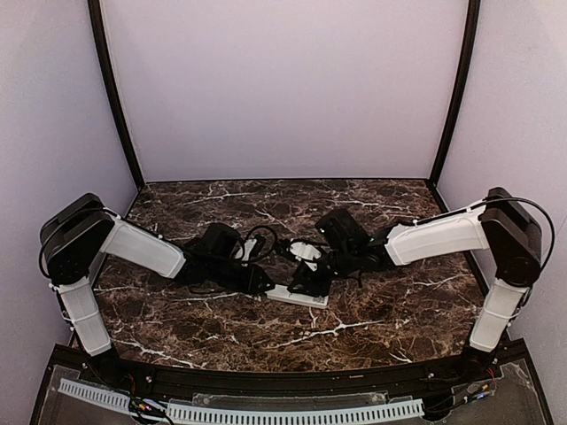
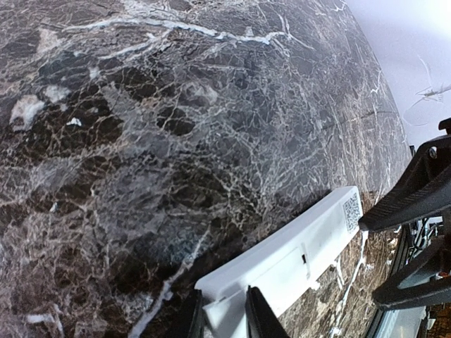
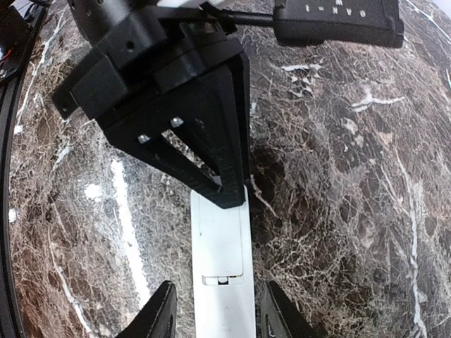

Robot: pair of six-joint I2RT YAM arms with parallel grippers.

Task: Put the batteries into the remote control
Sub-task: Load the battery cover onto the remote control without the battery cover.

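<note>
Remote control (image 3: 221,260): 1 seen, slim white bar lying flat on the table, back side up, one end under the left claw, the right claw above the bar. Left gripper (image 2: 224,303) is part open over the near end of the bar in the left wrist view, with its fingers (image 2: 257,317) not clamped on its long edges. Right gripper (image 3: 220,289) hovers above the bar with its jaws apart; 2 fingers (image 3: 161,313), one each side, each with a thin strip of table showing between it and the bar, so it grips nothing. The 2 claws face each other along the bar, tips close together near its left end in the top view. On the bar's back: 1 hatch seam with 1 small latch notch (image 3: 223,279), and 1 square code label (image 2: 351,209) at the end away from the left claw. Bar sits angled near the centre of the table (image 1: 390,301), which is dark brown marble with white veins. 2 arms, white links and black joints, reach in from the left and right near corners. Plain pale walls on 3 sides
</note>
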